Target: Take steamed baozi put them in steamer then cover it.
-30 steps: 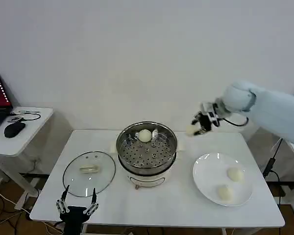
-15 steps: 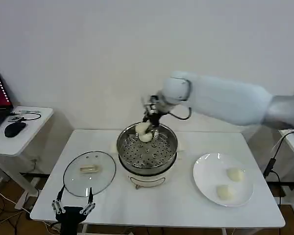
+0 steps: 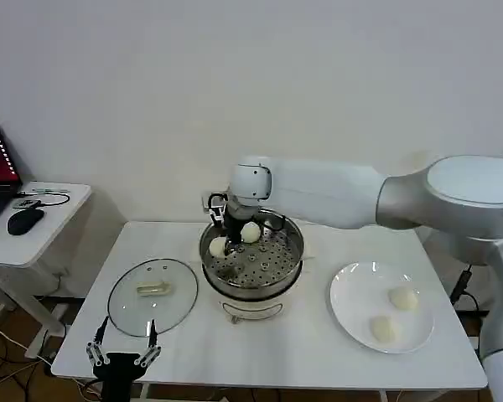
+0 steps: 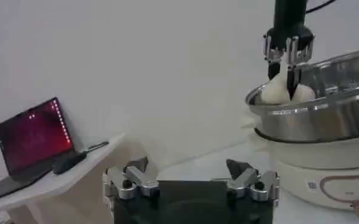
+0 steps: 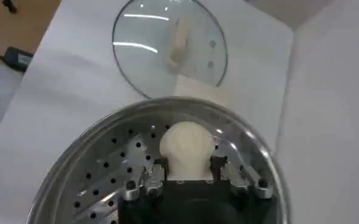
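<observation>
My right end effector (image 3: 225,240) hangs inside the steamer (image 3: 251,251), at its left rim, fingers pinching a bun (image 5: 186,148) between them; in the left wrist view it shows as a dark tool (image 4: 288,55) above the basket with the bun (image 4: 277,90) at its tips. A second bun (image 3: 250,232) lies on the perforated floor just beside it, toward the back. The steamer sits on its white base in the middle of the desk (image 3: 318,335). To its left the glass lid (image 3: 152,292) lies flat on the desk. To its right, two more buns (image 3: 401,298) rest on a white plate (image 3: 352,293). My left end effector (image 3: 122,358) hovers at the desk's near edge below the lid, fingers spread and holding nothing.
</observation>
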Controlling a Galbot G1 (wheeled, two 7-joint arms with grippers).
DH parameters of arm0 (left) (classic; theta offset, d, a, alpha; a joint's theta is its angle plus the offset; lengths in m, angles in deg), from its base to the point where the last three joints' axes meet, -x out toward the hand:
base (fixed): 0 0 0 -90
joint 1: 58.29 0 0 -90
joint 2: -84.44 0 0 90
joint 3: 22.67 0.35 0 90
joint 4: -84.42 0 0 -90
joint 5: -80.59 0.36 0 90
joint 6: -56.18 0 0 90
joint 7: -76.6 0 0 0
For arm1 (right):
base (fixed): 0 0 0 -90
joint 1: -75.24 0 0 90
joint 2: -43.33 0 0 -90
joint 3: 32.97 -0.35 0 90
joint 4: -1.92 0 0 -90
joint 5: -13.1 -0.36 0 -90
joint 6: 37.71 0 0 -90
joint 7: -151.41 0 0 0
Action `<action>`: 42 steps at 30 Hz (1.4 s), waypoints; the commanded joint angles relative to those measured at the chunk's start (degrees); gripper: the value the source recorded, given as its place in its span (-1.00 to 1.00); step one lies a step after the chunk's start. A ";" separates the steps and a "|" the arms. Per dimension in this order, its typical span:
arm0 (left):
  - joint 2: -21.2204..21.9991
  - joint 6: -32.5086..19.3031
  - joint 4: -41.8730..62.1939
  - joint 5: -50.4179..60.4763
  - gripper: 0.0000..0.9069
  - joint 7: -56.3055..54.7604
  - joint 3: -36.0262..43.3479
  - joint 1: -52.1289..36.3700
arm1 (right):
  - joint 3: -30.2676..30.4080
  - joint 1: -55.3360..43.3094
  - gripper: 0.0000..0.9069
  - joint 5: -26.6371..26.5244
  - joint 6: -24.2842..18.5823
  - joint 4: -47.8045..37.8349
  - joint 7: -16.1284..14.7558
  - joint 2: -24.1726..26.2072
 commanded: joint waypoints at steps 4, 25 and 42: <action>-0.01 0.06 0.12 -0.21 1.00 -0.02 -0.01 -0.34 | -0.24 3.18 0.04 1.80 0.99 -5.80 0.17 -3.60; 0.16 0.21 0.08 -0.18 1.00 -0.09 0.41 -0.72 | -0.56 5.11 1.00 3.47 -0.56 -8.44 -1.01 -3.89; 0.05 0.93 -0.76 0.17 1.00 0.51 1.56 -0.94 | 0.62 -12.33 1.00 4.94 -3.59 16.25 -3.76 23.52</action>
